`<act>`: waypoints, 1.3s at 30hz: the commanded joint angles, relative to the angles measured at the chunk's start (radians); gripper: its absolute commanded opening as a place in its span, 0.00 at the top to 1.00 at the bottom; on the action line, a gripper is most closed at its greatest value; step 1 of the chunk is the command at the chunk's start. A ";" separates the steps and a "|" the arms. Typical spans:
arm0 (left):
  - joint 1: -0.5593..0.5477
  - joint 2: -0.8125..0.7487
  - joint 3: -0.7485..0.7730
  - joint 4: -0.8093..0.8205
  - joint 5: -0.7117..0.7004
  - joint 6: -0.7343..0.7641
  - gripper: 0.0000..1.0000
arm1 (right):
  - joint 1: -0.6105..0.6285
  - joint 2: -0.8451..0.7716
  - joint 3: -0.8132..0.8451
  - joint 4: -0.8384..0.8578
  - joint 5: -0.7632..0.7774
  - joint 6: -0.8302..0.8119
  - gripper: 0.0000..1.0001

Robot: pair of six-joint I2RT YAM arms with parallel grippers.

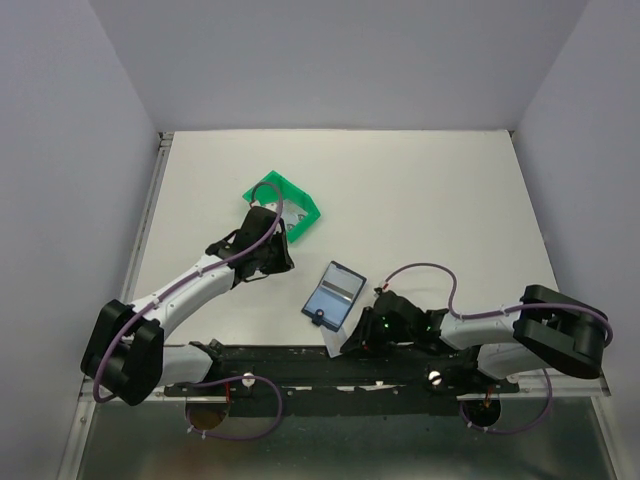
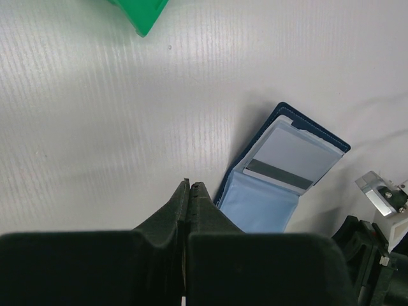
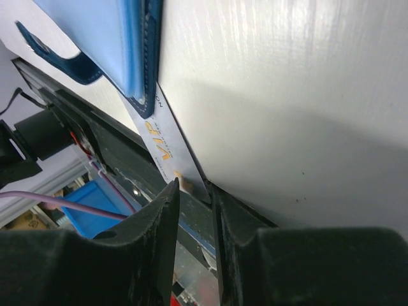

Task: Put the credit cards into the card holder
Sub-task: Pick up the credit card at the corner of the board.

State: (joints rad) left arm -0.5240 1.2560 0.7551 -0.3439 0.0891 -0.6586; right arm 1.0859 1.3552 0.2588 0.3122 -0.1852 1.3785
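Card holder [image 1: 334,295] (open) lies diagonally, tab [image 1: 318,321] end nearest.

Card holder [image 2: 280,169] blocks room beside left claw [image 2: 190,188].

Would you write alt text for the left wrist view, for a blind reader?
An open navy card holder lies on the white table, a grey black-striped card on its far half. The shut left fingers sit beside its near corner.
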 commanded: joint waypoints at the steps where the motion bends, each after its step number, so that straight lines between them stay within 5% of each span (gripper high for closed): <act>1: -0.004 0.013 0.015 0.020 0.001 0.010 0.97 | -0.011 -0.025 0.003 -0.030 0.132 -0.051 0.67; 15: -0.004 0.005 0.000 0.033 0.006 0.001 0.97 | -0.003 -0.109 -0.018 -0.041 0.158 -0.073 1.00; 24: -0.004 -0.084 -0.016 0.043 0.023 -0.009 0.96 | -0.003 -0.281 -0.007 -0.129 0.020 -0.171 1.00; 31: -0.005 -0.124 -0.028 0.017 0.026 -0.027 0.94 | 0.037 -0.219 0.028 -0.065 -0.124 -0.180 1.00; 39: -0.005 -0.220 -0.045 0.013 0.049 -0.052 0.86 | 0.115 -0.309 0.114 -0.177 -0.111 -0.265 1.00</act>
State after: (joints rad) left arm -0.5243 1.0958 0.7238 -0.3344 0.0994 -0.6891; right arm 1.1854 1.1175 0.3283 0.1978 -0.2802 1.1809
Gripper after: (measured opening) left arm 0.078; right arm 0.009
